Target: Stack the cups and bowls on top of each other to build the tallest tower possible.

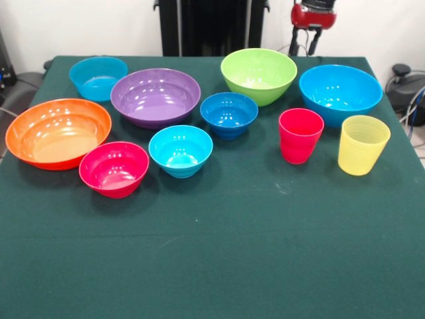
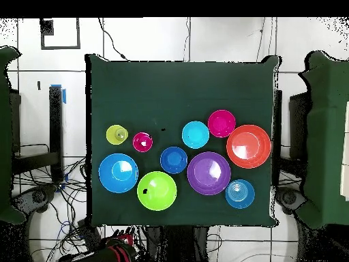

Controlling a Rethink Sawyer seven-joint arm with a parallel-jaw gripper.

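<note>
Several bowls stand singly on the green cloth: orange (image 1: 58, 131), purple (image 1: 155, 96), lime green (image 1: 259, 74), pink-red (image 1: 114, 168), small cyan (image 1: 180, 150), small dark blue (image 1: 229, 113), large bright blue (image 1: 340, 92) and a cyan one at the back (image 1: 98, 77). The red-pink cup (image 1: 300, 135) and the yellow cup (image 1: 362, 144) stand upright side by side, in front of the bright blue bowl. No tower is in view; nothing is stacked. My gripper (image 1: 303, 45) hangs open and empty beyond the table's far edge, behind the lime green and bright blue bowls.
The green table (image 1: 219, 252) has bare cloth across its near half. In the overhead view the arm (image 2: 112, 251) sits off the table's bottom edge, below the lime green bowl (image 2: 157, 190). Cables and equipment lie on the floor around the table.
</note>
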